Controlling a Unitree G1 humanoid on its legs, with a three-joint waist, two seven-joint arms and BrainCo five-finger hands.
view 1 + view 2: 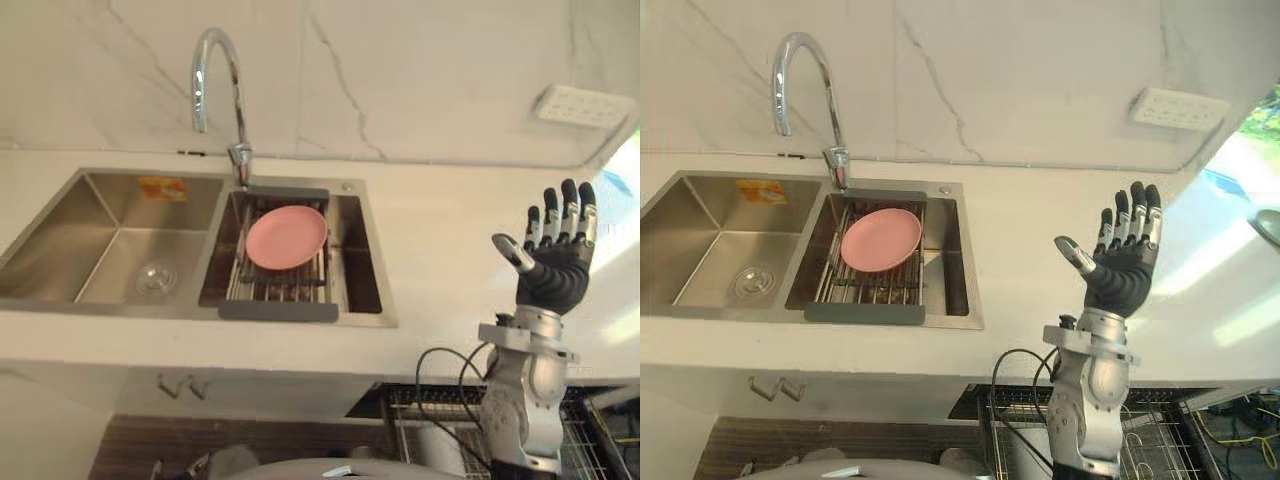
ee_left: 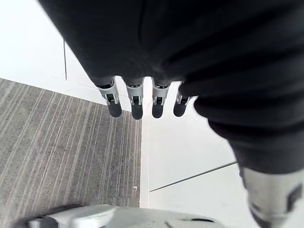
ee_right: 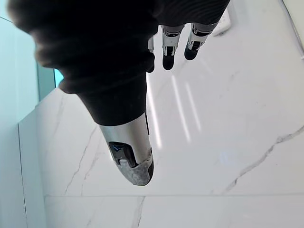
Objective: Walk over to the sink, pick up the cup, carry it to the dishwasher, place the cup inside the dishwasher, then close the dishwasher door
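Observation:
The steel double sink (image 1: pixel 100 205) is set in the white counter, and a curved chrome faucet (image 1: pixel 215 80) stands behind it. A pink plate (image 1: pixel 286 237) lies on a wire rack (image 1: pixel 270 285) across the right basin. My right hand (image 1: pixel 555 270) is raised upright above the counter to the right of the sink, open, fingers straight and thumb spread, holding nothing. In its wrist view the right hand (image 3: pixel 128 156) points at the marble wall. My left hand (image 2: pixel 135 102) hangs with straight fingers over a grey striped floor, empty.
The left basin holds just its drain (image 1: pixel 155 277). Below the counter at the lower right a wire dishwasher rack (image 1: pixel 1160 440) sticks out. A white socket plate (image 1: pixel 580 105) sits on the marble wall at the upper right. Two hooks (image 1: pixel 175 385) hang under the counter edge.

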